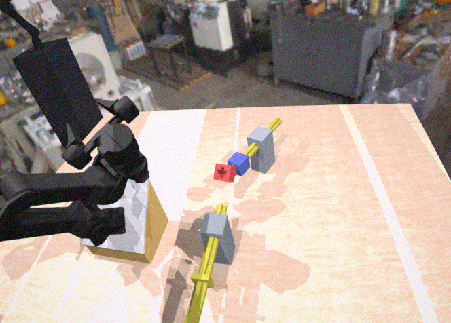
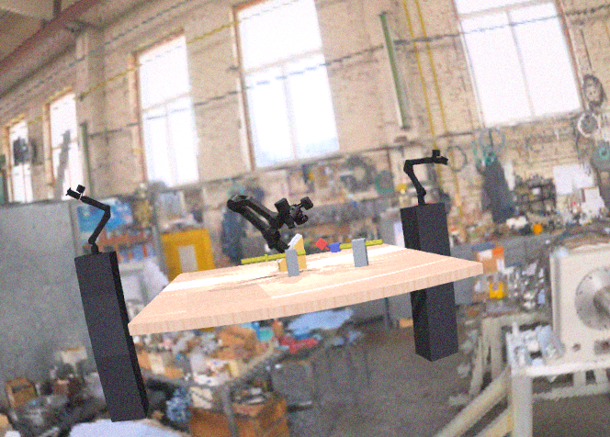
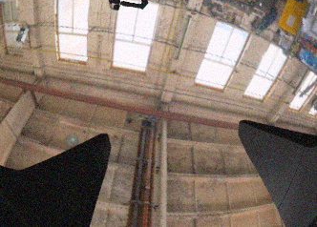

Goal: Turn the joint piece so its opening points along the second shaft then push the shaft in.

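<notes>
A red square joint piece [image 1: 224, 172] [image 2: 321, 243] sits on a blue hinge cube [image 1: 239, 162] [image 2: 334, 247] at the end of a yellow fixed shaft [image 1: 274, 124]. That shaft passes through a grey block [image 1: 261, 148] [image 2: 359, 252]. Its cross-shaped opening faces front-left. The second yellow shaft [image 1: 206, 262] [image 2: 259, 257] lies in a nearer grey block [image 1: 218, 236] [image 2: 292, 261], its tip apart from the joint piece. My gripper [image 1: 121, 109] [image 2: 300, 207] [image 3: 176, 134] is open and empty. It points upward at the table's left side, far from both shafts. The wrist view shows only ceiling between the fingers.
The arm stands on a gold and white wedge base [image 1: 155, 221] at the table's left. Black camera pillars [image 1: 56, 85] [image 2: 109, 330] [image 2: 433, 274] stand beside the table. The wooden table [image 1: 338, 206] ends close behind the far block.
</notes>
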Robot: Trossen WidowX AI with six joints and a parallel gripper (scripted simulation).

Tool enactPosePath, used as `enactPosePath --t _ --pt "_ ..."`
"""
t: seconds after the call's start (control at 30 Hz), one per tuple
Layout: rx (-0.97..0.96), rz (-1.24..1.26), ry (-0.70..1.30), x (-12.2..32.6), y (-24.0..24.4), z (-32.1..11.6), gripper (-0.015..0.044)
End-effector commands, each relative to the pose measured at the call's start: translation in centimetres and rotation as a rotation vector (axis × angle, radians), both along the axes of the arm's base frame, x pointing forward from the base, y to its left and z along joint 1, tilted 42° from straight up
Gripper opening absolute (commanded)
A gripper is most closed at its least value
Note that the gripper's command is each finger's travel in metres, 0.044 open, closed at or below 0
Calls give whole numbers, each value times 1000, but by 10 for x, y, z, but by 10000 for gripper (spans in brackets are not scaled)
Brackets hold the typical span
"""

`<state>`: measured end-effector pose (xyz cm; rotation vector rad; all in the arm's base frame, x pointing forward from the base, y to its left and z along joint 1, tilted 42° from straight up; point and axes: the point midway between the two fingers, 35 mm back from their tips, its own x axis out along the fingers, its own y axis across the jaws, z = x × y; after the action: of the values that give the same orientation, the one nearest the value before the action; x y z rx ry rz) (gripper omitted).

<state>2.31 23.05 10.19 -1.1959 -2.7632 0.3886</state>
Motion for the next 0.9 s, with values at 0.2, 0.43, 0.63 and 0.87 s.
enactPosePath --t 0.2,0.43,0.63,0.87 --pt "-16 -62 -32 15 12 -6 440" --pt "-62 -173 -109 43 34 -19 440" --pt "-118 -251 -188 67 48 -32 440" --pt "-198 -317 -293 93 59 -48 440"
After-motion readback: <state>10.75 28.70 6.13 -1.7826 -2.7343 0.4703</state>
